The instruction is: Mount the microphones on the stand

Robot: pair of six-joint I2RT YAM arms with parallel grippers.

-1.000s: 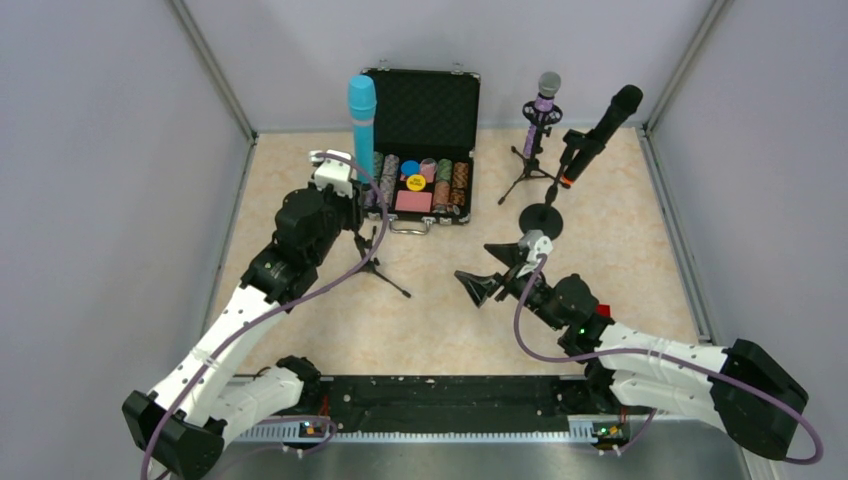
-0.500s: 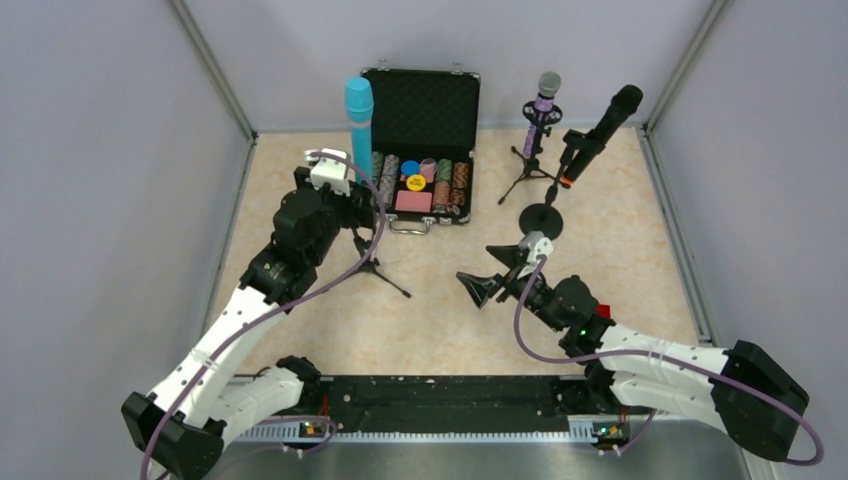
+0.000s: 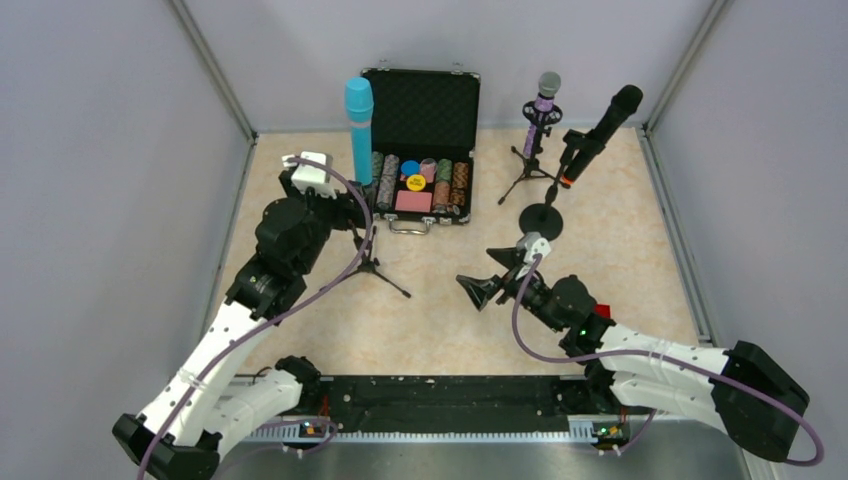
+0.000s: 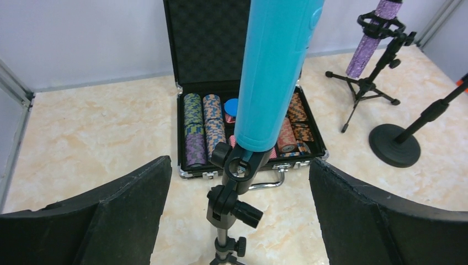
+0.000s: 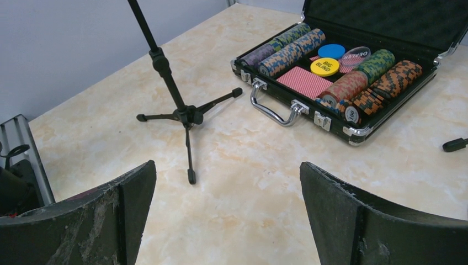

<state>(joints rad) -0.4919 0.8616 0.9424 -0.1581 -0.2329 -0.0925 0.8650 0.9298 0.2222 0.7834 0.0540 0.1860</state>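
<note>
Two grippers gape wide, holding nothing: left gripper [image 4: 240, 162], right gripper [image 5: 226, 164]. The turquoise mic [image 4: 276, 72] sits clipped in its stand [image 4: 226, 201] mid-frame, top cut off. Only the top view shows the purple mic [image 3: 541, 115] and black mic [image 3: 600, 130] whole, upper right.

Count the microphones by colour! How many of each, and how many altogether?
Turquoise microphone: 1
Glittery purple microphone: 1
Black microphone: 1
Total: 3
</note>
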